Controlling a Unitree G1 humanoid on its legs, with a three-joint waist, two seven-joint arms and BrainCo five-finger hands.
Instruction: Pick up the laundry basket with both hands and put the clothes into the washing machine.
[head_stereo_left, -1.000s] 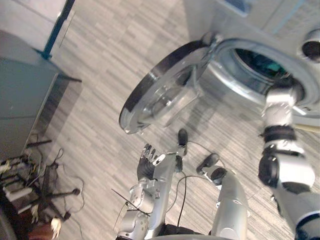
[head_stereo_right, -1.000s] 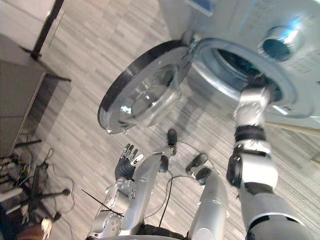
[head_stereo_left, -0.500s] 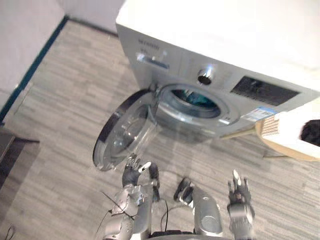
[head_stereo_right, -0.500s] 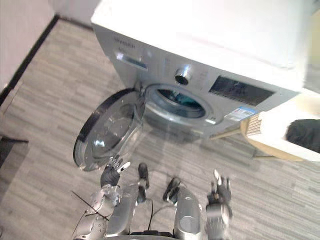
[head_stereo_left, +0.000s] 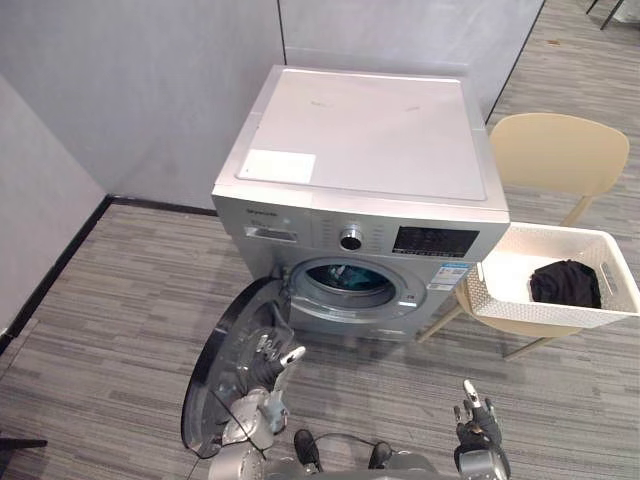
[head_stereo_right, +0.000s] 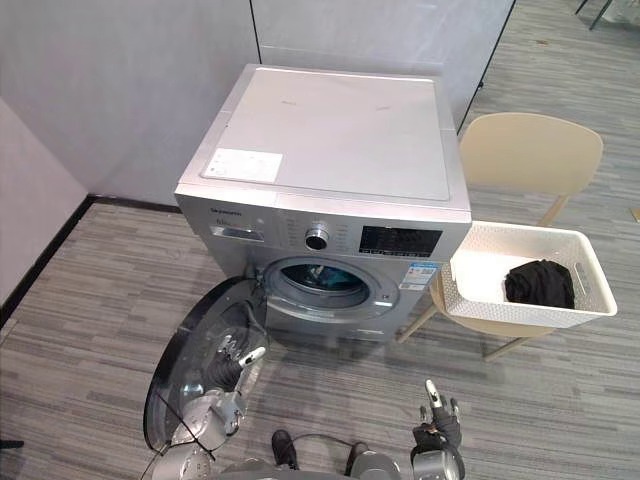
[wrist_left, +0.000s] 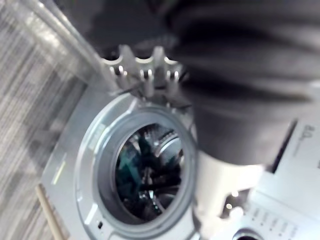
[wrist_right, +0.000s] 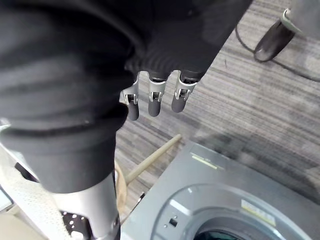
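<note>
A white laundry basket (head_stereo_left: 530, 314) rests on a beige chair (head_stereo_left: 556, 150) to the right of the washing machine (head_stereo_left: 365, 140); a black garment (head_stereo_left: 565, 282) lies in it. The machine's round door (head_stereo_left: 212, 395) hangs open to the left, and teal clothes (head_stereo_left: 346, 279) show inside the drum, as in the left wrist view (wrist_left: 142, 172). My left hand (head_stereo_left: 268, 362) is open in front of the door glass, holding nothing. Low over the floor, my right hand (head_stereo_left: 478, 428) is open too, well short of the basket. Its straight fingers (wrist_right: 155, 97) point toward the machine's front.
Grey partition walls stand behind the machine, with a black skirting line along the left wall. The open door (head_stereo_right: 185, 385) juts out over the striped grey floor at my left. The chair's wooden legs (head_stereo_left: 440, 322) angle down beside the machine.
The camera has swung up, from the drum close-up to the whole machine. My right arm, reaching into the drum a second ago, has come out and hangs low with an empty hand.
</note>
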